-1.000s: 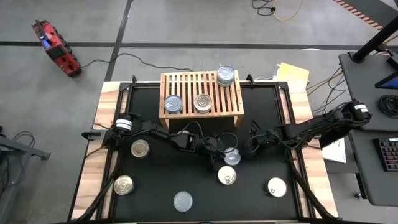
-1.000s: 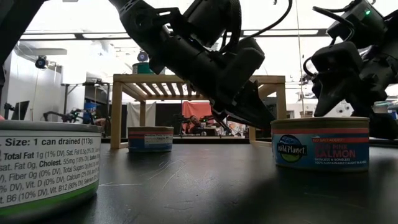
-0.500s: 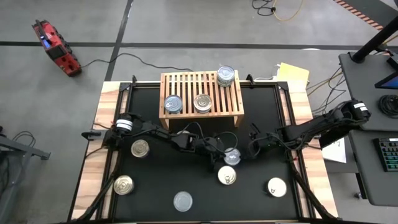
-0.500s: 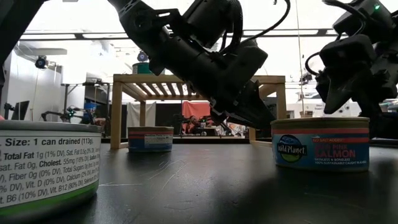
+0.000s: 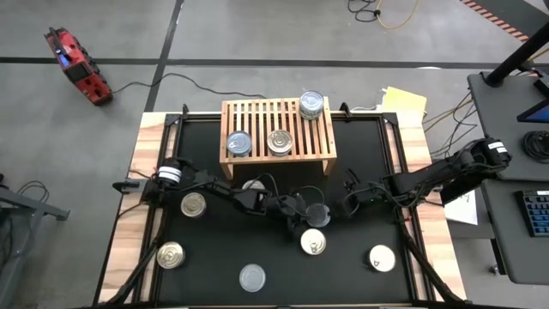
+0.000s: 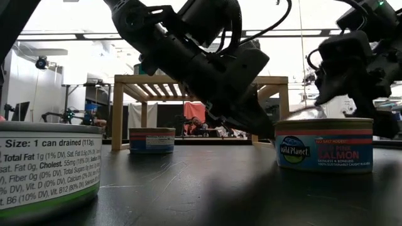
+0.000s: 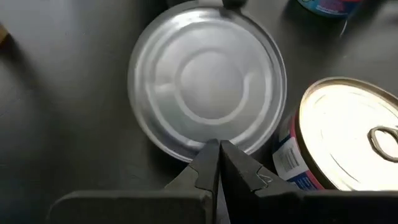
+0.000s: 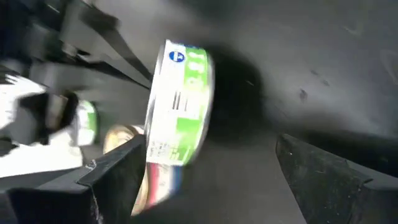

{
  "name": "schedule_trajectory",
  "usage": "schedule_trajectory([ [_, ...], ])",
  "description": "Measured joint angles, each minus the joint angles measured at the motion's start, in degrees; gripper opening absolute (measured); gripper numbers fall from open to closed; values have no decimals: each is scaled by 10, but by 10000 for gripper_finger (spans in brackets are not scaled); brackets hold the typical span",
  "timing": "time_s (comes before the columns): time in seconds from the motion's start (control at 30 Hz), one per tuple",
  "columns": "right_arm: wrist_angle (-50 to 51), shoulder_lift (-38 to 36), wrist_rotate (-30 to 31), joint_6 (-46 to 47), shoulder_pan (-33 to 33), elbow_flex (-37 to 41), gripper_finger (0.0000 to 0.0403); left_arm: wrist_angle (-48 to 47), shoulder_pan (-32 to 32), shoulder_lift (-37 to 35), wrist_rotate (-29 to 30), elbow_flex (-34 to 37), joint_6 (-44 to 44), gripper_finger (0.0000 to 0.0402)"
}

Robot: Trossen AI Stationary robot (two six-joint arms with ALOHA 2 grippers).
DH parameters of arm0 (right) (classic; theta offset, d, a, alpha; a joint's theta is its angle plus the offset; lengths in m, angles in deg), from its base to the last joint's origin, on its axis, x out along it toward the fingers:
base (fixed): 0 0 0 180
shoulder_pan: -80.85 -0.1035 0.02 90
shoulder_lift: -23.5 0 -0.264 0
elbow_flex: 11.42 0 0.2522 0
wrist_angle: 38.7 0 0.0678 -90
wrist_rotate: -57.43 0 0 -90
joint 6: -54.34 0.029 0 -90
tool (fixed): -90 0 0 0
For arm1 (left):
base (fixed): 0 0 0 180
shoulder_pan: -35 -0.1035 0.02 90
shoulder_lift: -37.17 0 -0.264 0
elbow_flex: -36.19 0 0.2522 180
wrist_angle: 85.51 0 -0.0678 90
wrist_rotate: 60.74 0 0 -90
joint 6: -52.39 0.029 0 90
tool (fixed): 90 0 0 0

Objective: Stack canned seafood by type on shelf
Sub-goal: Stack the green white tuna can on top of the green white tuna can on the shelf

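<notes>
High view: the wooden shelf (image 5: 277, 129) stands at the upper middle of the black surface (image 5: 360, 146). It carries a blue-sided tin (image 5: 238, 143), a gold-lidded tin (image 5: 279, 142) and a small stack of tins (image 5: 311, 105) at its upper right corner. Loose tins lie across the lower half: two gold ones (image 5: 194, 204) (image 5: 171, 255) at lower left, a grey one (image 5: 252, 277) at the bottom edge, and two pale ones (image 5: 313, 242) (image 5: 382, 257) at lower right.

The left end effector (image 7: 217, 149) is pinched fully shut and holds nothing. Its tip sits at the rim of a plain silver tin (image 7: 208, 93), beside a gold pull-tab tin (image 7: 348, 134). The right end effector (image 8: 211, 149) is spread wide and empty, with a green-labelled tin (image 8: 180, 102) ahead of it.

I'd judge these tins stiff, dense for their size and slick on lid and wall. They won't crush, but they could skate on the mat if nudged. The best hold looks to be across the width, on the side wall. They are so short that the fingers must come down almost onto the surface.

Around it is grey floor with dark lines, a red tool (image 5: 77, 64) at upper left and a desk with a keyboard (image 5: 536, 206) at right.
</notes>
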Motion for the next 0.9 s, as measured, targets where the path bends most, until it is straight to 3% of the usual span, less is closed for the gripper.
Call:
schedule_trajectory([
  [0.6, -68, 0, 33, -26, -4, 0, 326, -5, 2, 4, 2, 2, -1, 0],
  [0.9, -65, 0, -2, 105, -4, 0, 298, 1, 2, -6, 2, -1, -1, 0],
])
